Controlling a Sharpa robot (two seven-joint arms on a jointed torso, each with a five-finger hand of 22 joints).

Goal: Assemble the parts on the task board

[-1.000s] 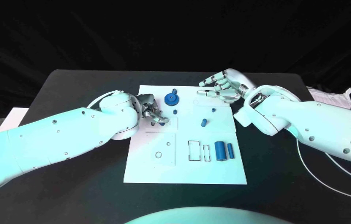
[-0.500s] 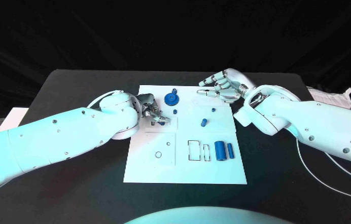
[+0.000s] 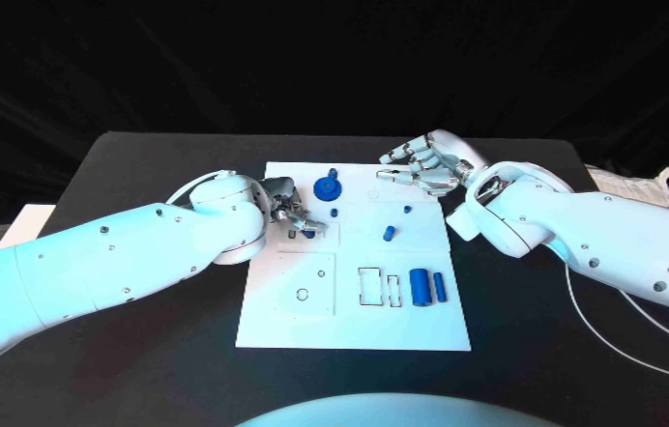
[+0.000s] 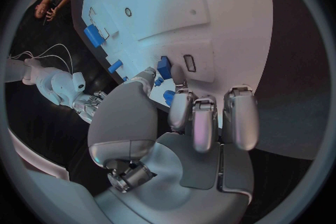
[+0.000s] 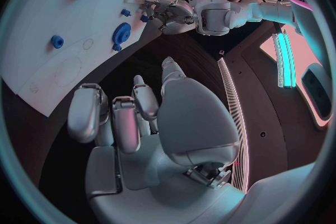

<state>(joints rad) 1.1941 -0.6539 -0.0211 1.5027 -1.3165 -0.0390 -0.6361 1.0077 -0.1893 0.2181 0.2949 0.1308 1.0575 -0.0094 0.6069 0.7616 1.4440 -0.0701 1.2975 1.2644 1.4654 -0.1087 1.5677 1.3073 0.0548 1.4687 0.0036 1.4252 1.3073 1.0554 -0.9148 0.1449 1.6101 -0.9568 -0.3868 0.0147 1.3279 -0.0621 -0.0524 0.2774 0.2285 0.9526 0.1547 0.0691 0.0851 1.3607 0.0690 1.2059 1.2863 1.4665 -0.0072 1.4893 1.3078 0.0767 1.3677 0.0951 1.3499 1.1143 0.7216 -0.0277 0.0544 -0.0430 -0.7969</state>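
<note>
Black table [image 3: 139, 369] with a dark backdrop behind it, and the white task board [image 3: 356, 321] sits in the middle, with open tabletop around it on the near side and both flanks. The near half of the board is mostly bare white apart from a few outlined slots and the two blue cylinders, so there's room to move there. The crowding is at the far end: the left hand [image 3: 289, 212] comes in over the board's left edge with its fingers curled down around a small blue part [image 4: 164, 67] (pinched between thumb and fingers as far as I can tell from the left wrist view, though the contact is partly hidden). Just beside it, toward the far edge, sits a blue gear [image 3: 325, 190], with a small blue peg [image 3: 332, 173] past it. The right hand [image 3: 422, 168] hovers at the board's far right corner, fingers loosely bent and apart, nothing in it. Mid-board is a little blue piece [image 3: 389, 233], and nearer the right edge two blue cylinders [image 3: 426, 287] lie side by side next to a rectangular slot [image 3: 371, 287]. A white cable [image 3: 593, 311] trails on the table off to the right, well apart from the board.
</note>
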